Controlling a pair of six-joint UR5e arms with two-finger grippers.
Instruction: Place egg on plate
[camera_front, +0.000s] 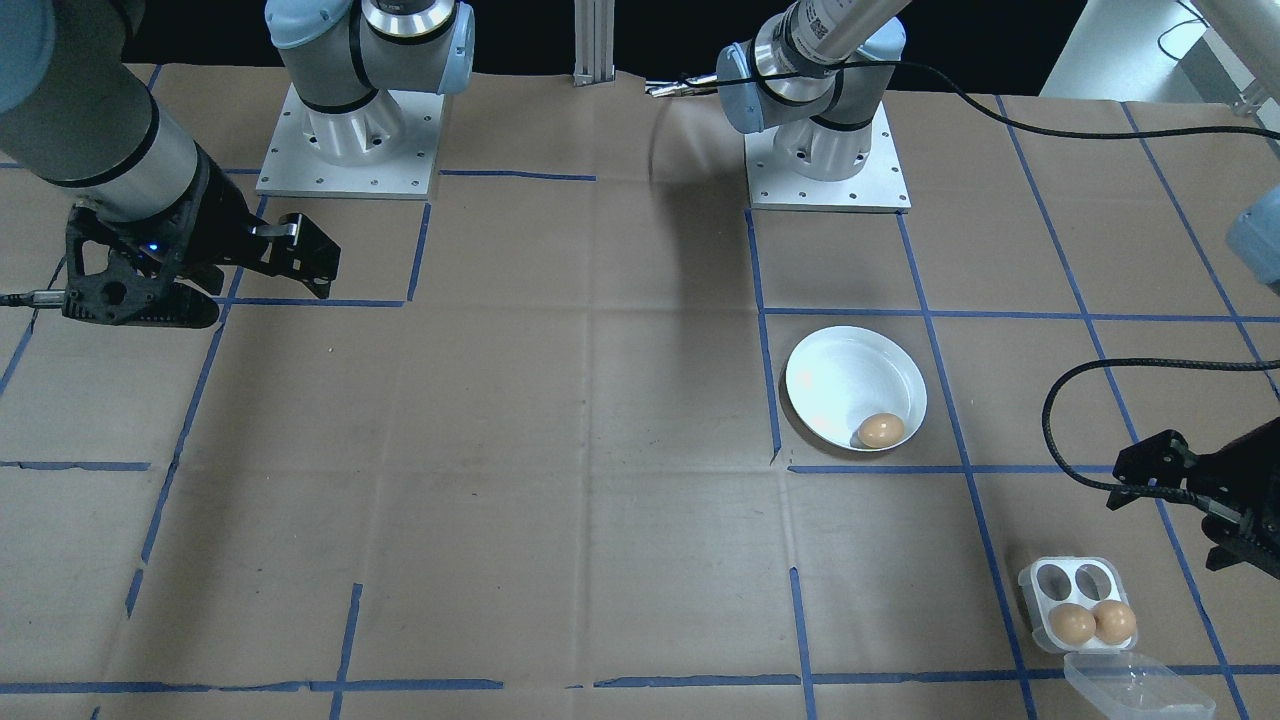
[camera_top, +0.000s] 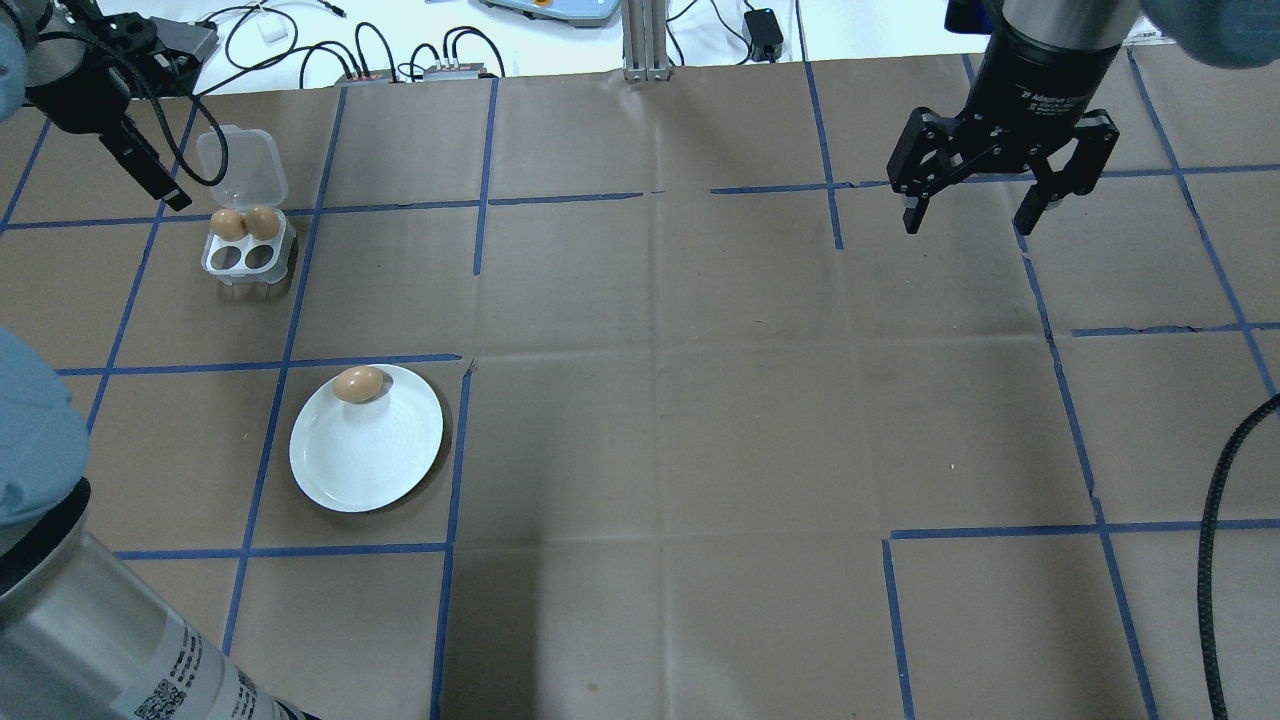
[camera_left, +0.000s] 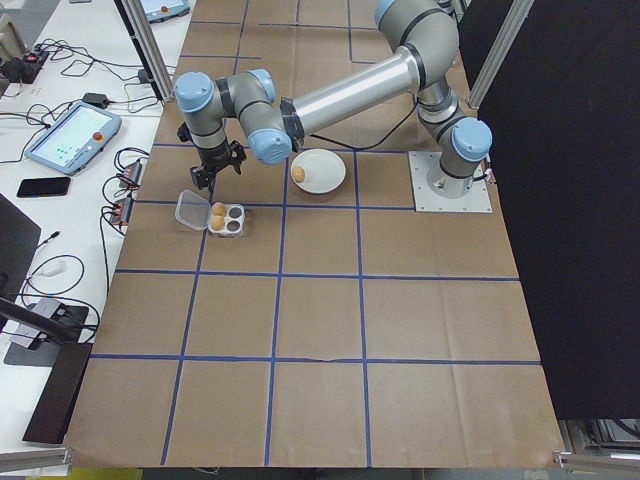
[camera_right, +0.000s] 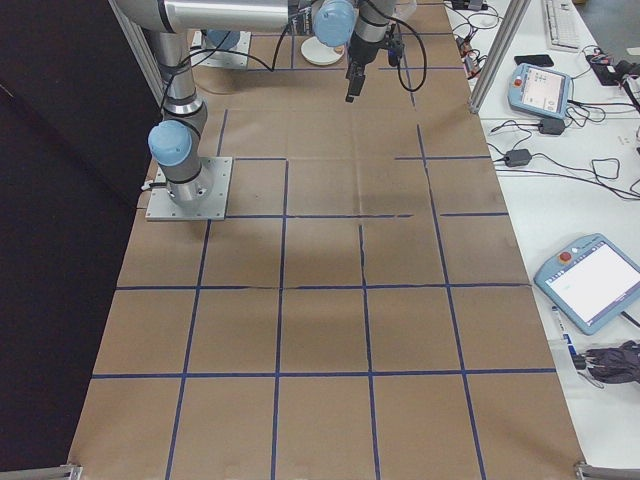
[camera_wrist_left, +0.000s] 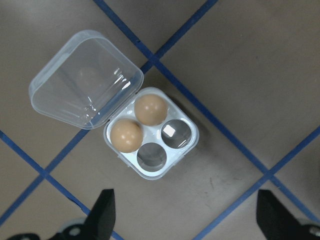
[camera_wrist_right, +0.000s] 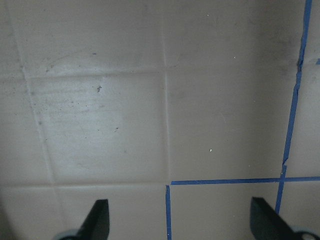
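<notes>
While the front-facing view catches the egg (camera_front: 881, 430) lying inside the plate (camera_front: 835, 375) against its near rim, the overhead view adds the right gripper (camera_top: 1003, 205), jaws spread wide and empty, pointing down above bare paper. From the left wrist view, the left gripper (camera_wrist_left: 184, 220) hangs wide open, holding nothing, above the clear egg box (camera_wrist_left: 152, 132), where two eggs (camera_wrist_left: 137, 122) sit beside two vacant holes, lid flipped back.
</notes>
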